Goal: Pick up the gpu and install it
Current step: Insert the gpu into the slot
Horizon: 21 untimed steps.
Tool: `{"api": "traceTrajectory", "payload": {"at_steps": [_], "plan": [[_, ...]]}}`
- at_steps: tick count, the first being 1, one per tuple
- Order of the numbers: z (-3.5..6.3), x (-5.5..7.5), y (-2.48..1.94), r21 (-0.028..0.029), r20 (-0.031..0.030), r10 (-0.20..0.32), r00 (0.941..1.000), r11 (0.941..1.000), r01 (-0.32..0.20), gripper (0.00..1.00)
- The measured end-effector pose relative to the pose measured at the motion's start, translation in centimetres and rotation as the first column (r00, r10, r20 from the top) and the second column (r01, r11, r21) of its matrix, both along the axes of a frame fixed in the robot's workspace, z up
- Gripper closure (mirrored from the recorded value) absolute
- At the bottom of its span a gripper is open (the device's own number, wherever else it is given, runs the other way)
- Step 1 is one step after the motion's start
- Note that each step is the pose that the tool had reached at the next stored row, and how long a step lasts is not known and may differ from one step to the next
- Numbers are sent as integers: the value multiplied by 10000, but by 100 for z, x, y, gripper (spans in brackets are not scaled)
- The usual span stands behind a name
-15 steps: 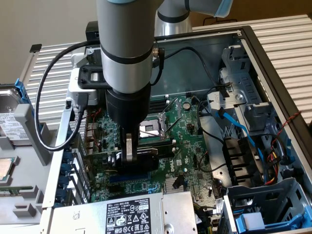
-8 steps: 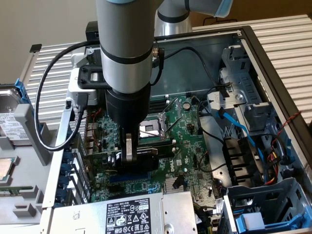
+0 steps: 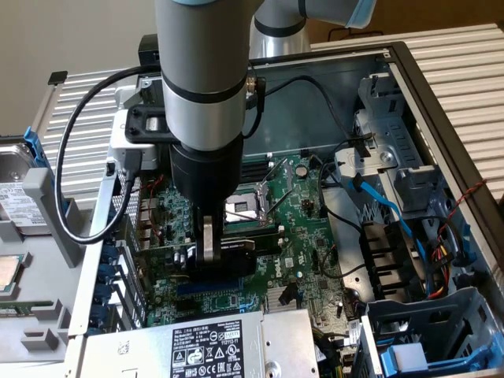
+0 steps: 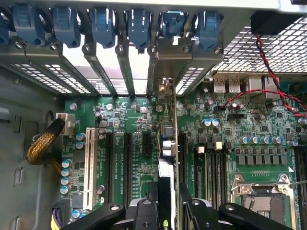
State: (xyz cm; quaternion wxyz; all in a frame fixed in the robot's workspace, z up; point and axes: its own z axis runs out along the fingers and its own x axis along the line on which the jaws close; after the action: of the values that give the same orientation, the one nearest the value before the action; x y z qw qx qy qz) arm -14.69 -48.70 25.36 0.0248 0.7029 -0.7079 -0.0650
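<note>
The gpu (image 4: 166,139) shows edge-on in the wrist view, standing upright over the green motherboard (image 4: 134,120) between two black expansion slots (image 4: 128,163). Its metal bracket end (image 4: 165,88) reaches the case's rear slot openings under the blue clips (image 4: 139,24). My gripper (image 4: 168,194) is shut on the card, one black finger on each face. In the exterior view the gripper (image 3: 208,250) is low inside the open case, with the gpu's black shroud (image 3: 235,250) and green board (image 3: 169,256) level with the motherboard (image 3: 307,236). I cannot tell whether the card's edge sits in a slot.
The CPU socket (image 3: 244,209) lies just beyond the gripper. A power supply (image 3: 205,346) borders the board on the near side. Drive cages (image 3: 425,331) and a blue cable (image 3: 378,197) crowd the exterior view's right. A hard drive (image 3: 16,189) lies outside the case.
</note>
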Motion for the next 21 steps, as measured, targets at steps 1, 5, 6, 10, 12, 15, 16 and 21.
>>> {"api": "traceTrajectory", "payload": {"at_steps": [1,5,6,10,12,15,16,21], "plan": [[-1,0,-3,1,1,-6,10000,10000,6,73],[0,0,-16,0,-3,-30,10000,10000,30,73],[0,0,-16,-1,-3,-34,10000,10000,34,73],[4,0,-12,2,19,-97,10000,10000,97,73],[9,0,-6,25,69,-129,9999,9999,129,73],[26,1,-3,29,89,-169,9998,9999,169,73],[26,0,-3,32,90,-191,9998,9998,190,73],[28,0,-8,29,89,-333,9994,9994,333,73]]}}
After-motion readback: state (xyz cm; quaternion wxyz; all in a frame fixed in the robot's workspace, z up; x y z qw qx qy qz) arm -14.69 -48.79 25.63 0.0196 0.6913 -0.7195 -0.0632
